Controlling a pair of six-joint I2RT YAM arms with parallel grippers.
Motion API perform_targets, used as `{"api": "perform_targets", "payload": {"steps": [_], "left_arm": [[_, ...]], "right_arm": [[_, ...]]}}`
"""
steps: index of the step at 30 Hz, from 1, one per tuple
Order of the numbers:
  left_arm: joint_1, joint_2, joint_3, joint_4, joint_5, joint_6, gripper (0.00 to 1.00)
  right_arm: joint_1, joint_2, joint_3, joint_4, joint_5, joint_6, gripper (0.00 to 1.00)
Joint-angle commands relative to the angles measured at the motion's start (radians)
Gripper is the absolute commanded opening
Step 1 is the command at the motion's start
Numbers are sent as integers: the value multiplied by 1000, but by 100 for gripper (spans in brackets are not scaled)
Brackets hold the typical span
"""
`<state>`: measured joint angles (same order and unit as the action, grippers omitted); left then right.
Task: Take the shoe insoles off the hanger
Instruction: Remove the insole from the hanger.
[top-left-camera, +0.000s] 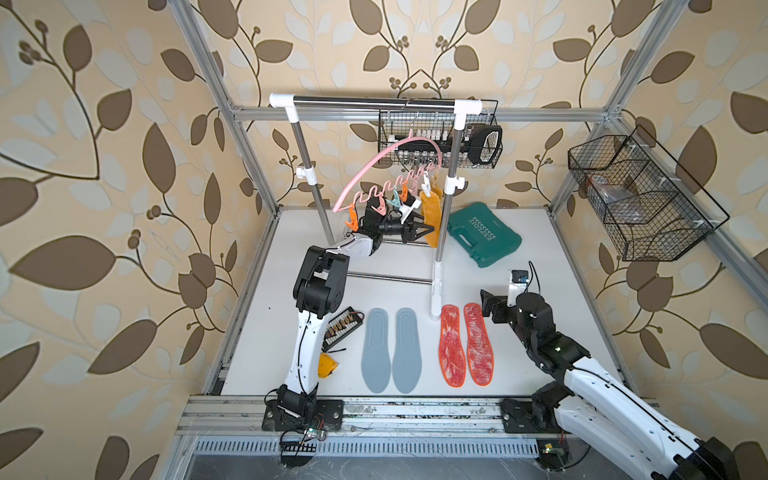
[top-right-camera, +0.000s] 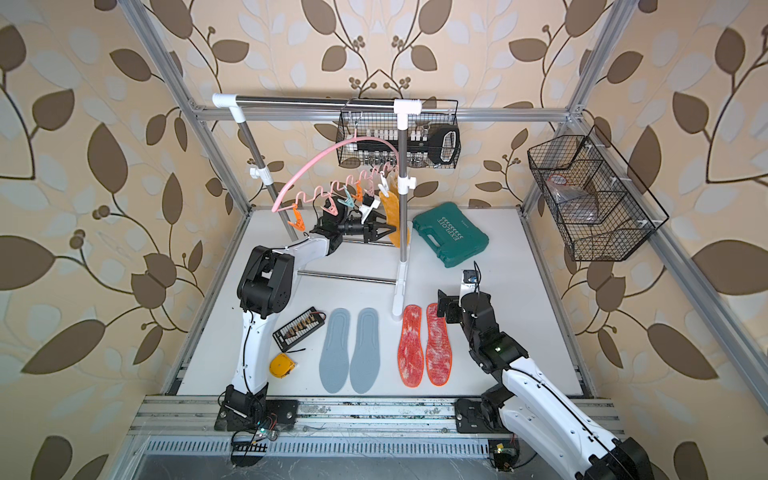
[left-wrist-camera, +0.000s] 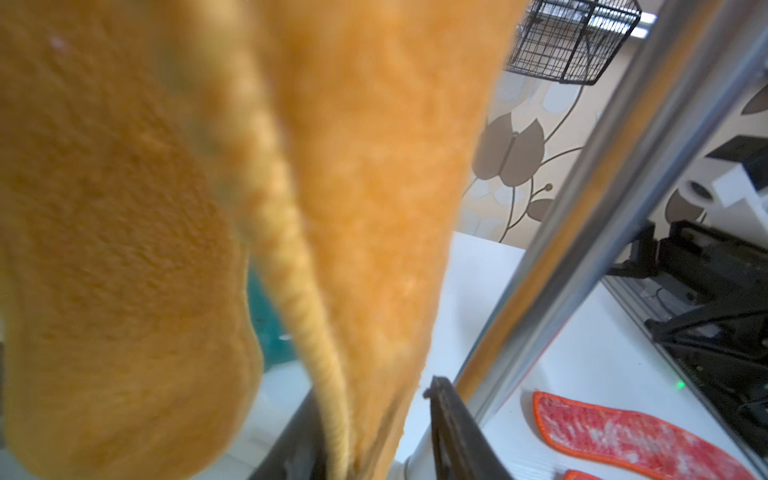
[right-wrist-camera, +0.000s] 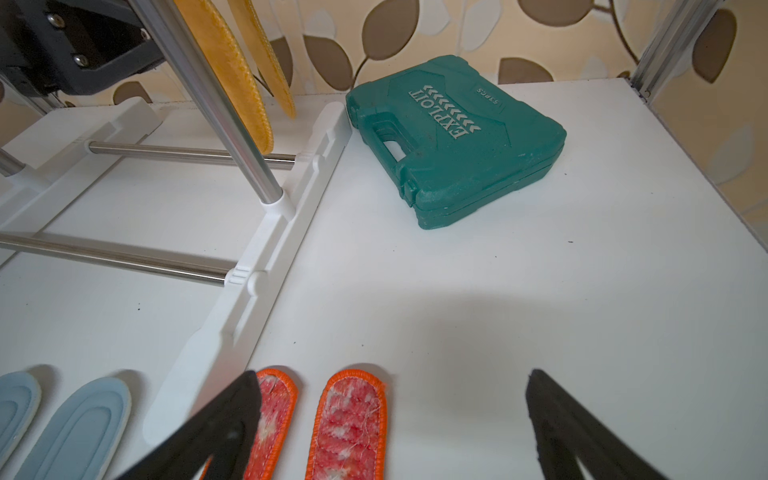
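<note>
Between jaws of left hand (left-wrist-camera: 374, 432): lower part, yellow insole (left-wrist-camera: 374, 166).

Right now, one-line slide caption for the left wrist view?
Close-up: left end effector brackets a hanging yellow insole beside the rack pole; a red insole lies on the table.

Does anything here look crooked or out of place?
Yes. The hanger looks lopsided: its only load, two yellow insoles, hangs at one end beside the rack post. The other clips look empty, and it seems to hang slanted.
</note>
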<state>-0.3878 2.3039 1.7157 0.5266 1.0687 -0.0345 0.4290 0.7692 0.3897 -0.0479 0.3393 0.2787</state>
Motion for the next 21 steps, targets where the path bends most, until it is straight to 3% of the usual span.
{"api": "perform_targets", "payload": {"steps": [1,9,15,21], "left_arm": [[2,-73,-29,27,54,13,25],[3,-189,-140,-18,95,60,7],[6,-293,-181,-180,112,181,0],[10,-384,-231,-282,117,263,0]], "right_arm": [[-4,-1,-3,17,-8,-10,98],[-4,-18,-11,17,-7,-11,98],[-4,-20,-14,21,-17,-10,98],[-4,11,-5,46,-68,-17,98]]}}
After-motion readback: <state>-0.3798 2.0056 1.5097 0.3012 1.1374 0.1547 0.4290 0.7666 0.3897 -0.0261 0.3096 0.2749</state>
